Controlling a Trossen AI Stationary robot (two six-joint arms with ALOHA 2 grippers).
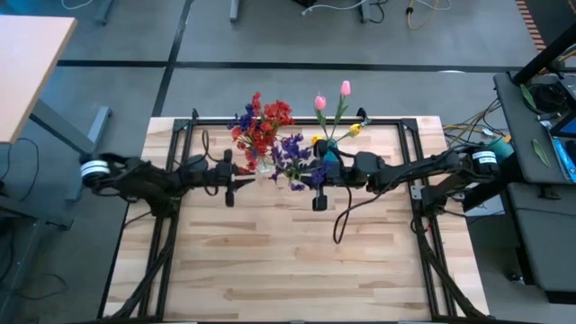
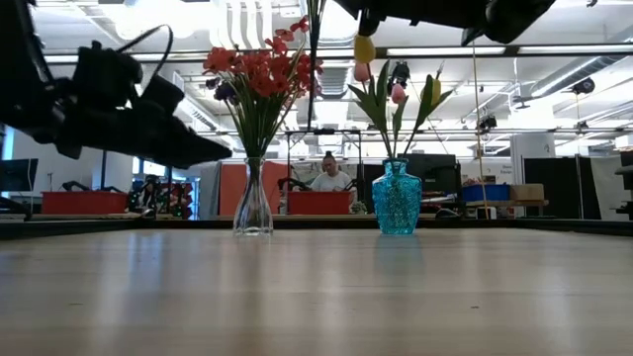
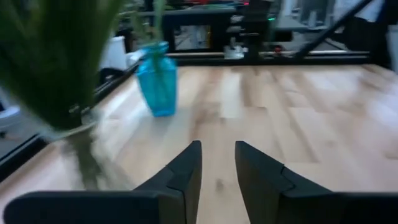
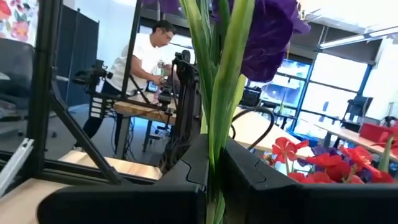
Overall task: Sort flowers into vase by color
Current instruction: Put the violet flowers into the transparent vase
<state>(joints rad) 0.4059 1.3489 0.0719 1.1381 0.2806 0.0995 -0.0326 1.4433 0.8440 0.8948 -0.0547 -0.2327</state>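
Observation:
A clear glass vase point(image 2: 253, 206) stands on the table's far middle, holding red flowers point(image 1: 265, 126) with some purple ones. To its right stands a blue vase point(image 2: 397, 198) with pink tulip buds point(image 1: 320, 102) and yellow tulip buds point(image 1: 355, 129). My right gripper point(image 4: 214, 149) hovers between the two vases point(image 1: 312, 176), shut on a purple flower point(image 1: 291, 156). My left gripper point(image 3: 217, 155) is open with nothing between its fingers. It hangs above the table just left of the clear vase point(image 1: 238, 171). My right gripper pinches the purple flower's green stem point(image 4: 217, 115) between its two fingers. The fingers come level from the table's right and lie across the stem. The flower is lifted clear of the table, and its purple bloom point(image 4: 267, 31) stands beyond the fingers. The stem's lower end hangs below the gripper.
A black frame point(image 1: 270, 120) runs along the table's far edge and sides. Bare wood point(image 1: 288, 261) stretches from the vases to the near edge. A person point(image 2: 329, 178) sits at a desk in the room behind. A dark cable point(image 1: 342, 225) loops under the right arm.

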